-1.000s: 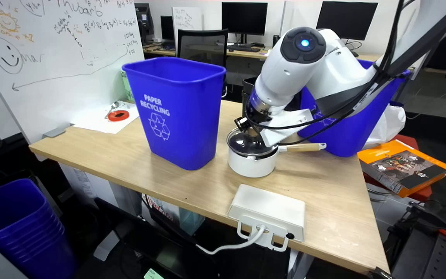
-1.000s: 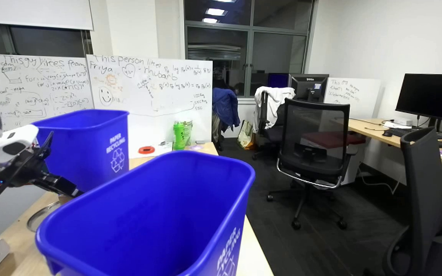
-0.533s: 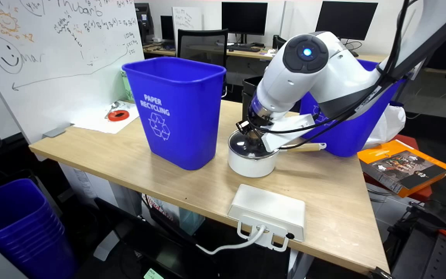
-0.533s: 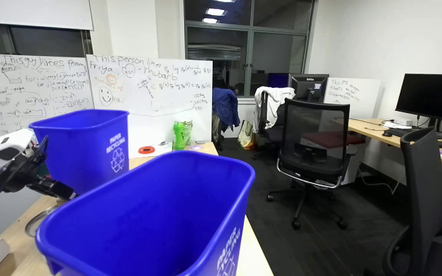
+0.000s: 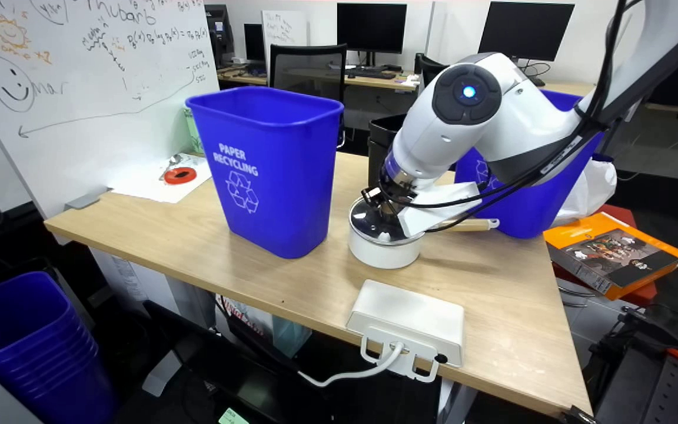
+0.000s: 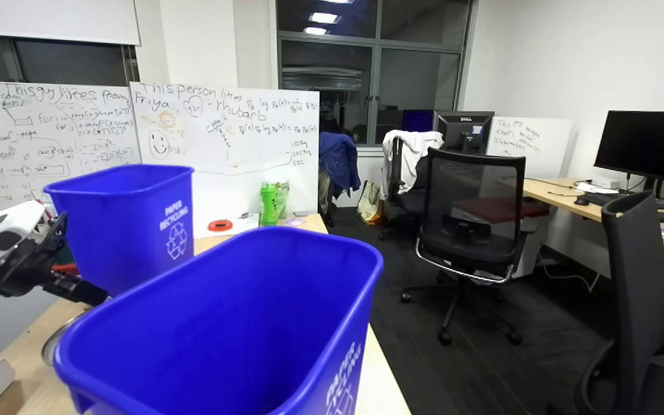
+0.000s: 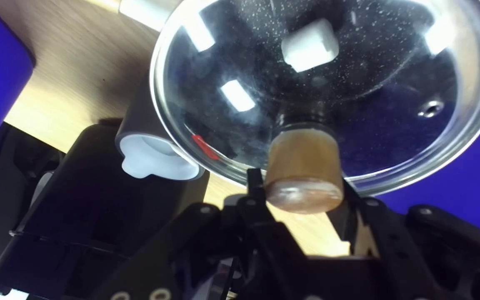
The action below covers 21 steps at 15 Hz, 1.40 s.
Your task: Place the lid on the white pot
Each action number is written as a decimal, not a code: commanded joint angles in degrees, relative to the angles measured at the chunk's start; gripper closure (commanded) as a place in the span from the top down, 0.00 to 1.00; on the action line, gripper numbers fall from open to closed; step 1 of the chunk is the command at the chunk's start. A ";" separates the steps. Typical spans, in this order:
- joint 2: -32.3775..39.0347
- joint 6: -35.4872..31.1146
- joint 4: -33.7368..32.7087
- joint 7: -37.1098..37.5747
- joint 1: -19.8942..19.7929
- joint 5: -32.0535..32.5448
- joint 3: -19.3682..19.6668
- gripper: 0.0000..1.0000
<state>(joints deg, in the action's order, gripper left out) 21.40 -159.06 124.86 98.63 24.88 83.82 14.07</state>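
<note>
In an exterior view, a white box (image 5: 406, 309) is resting at the near edge of the counter (image 5: 509, 306). Farther in, the white pot (image 5: 383, 253) is standing, the lid (image 7: 325, 93) covering its mouth; whether flush, I cannot tell. The gripper (image 7: 301, 187) is pinching the lid's knob (image 7: 302, 166). Toward the left edge a blue bin (image 5: 274, 182) is standing, with paper (image 5: 140, 184) lying beyond.

The table (image 5: 509, 294) has one pot (image 5: 381, 253), one lid (image 7: 327, 91) and two blue bins (image 5: 271, 176).
</note>
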 commanded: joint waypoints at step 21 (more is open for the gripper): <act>1.50 0.13 -1.96 2.27 -1.22 -10.70 1.05 0.15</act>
<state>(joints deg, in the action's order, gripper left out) 21.97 -159.02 123.92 99.69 23.37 73.03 15.17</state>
